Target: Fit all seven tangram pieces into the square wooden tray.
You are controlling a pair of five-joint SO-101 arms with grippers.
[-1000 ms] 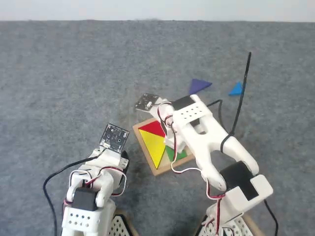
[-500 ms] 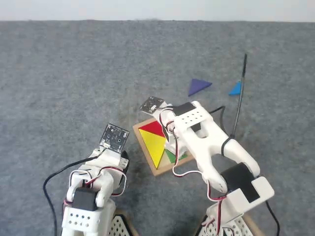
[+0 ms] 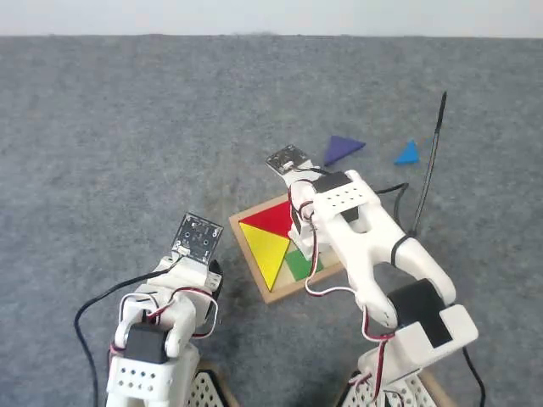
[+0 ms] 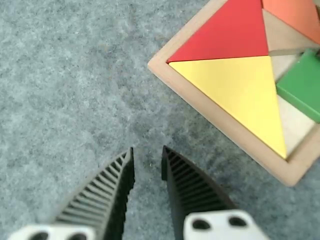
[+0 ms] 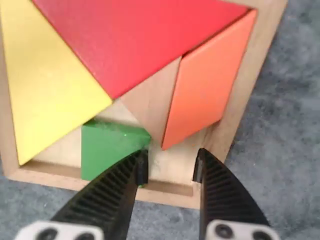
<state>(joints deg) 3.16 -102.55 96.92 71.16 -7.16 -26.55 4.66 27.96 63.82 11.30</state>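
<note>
Fingers (image 5: 117, 187) apart (by green piece (image 5: 110, 145)), right gripper (image 5: 171, 159) over tray (image 5: 247, 75)

Bench: grey, felt-like fabric-covered bench (image 3: 102, 127), spreading across the high view from 6 o'clock almost up to 12 o'clock, its nap faintly mottled.
Wall: pale, plain strip of wall (image 3: 254, 17) along the 12 o'clock edge, meeting the bench's far border.
</note>
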